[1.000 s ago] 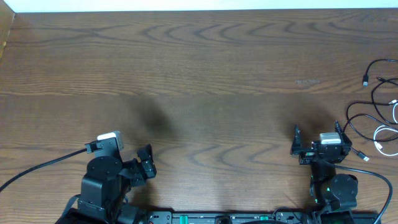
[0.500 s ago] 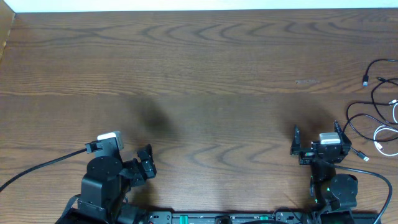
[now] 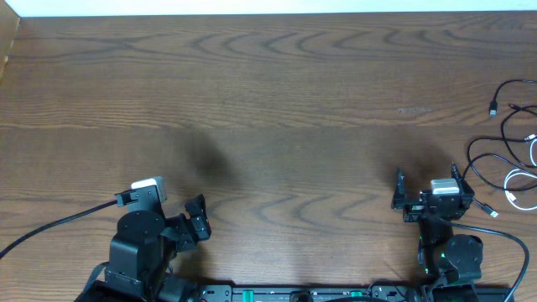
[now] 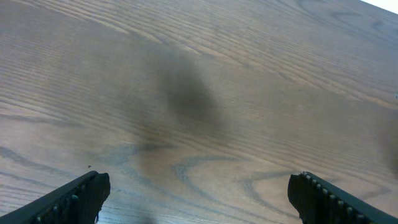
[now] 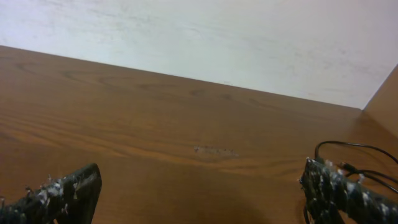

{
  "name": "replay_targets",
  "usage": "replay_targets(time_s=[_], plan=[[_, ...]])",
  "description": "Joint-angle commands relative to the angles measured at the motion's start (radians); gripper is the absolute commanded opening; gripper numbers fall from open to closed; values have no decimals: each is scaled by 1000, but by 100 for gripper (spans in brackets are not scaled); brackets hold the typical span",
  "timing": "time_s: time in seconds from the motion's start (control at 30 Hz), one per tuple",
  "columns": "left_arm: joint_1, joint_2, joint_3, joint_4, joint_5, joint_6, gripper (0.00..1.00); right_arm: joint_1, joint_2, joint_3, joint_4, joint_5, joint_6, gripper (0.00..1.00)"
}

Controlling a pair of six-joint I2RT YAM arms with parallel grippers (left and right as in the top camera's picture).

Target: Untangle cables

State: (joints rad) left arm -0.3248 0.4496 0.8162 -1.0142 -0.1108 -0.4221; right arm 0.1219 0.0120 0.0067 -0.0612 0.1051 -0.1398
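Observation:
The cables lie in a loose tangle at the table's far right edge: thin black cords with small plug ends and one white cord. A black loop of them shows at the right of the right wrist view. My right gripper is open and empty, just left of the tangle, not touching it. My left gripper is open and empty near the front left of the table, far from the cables. In the left wrist view its fingers are spread over bare wood.
The wooden table spans the view, with a pale wall beyond its far edge. A thick black arm cable runs off to the left from the left arm. The arm bases sit along the front edge.

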Motion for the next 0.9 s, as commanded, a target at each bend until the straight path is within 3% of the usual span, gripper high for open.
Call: replay_targets(time_s=[0.0,0.33,0.53,0.87], plan=[[-2,-1,-3,-2,-10,-2,96,-6,-6,-1,-5,-6,-11,99],[1,-5,-3,-3,-10,-2,96,-6,-6,-1,-5,-6,-11,99],[99,-32,-21,-14,-6,-2,96,-6,-6,-1,-6,-6,-11,99],[277,-261,-302,193,-6,11,96,-6,-6,-1,-5,-6,-11,99]])
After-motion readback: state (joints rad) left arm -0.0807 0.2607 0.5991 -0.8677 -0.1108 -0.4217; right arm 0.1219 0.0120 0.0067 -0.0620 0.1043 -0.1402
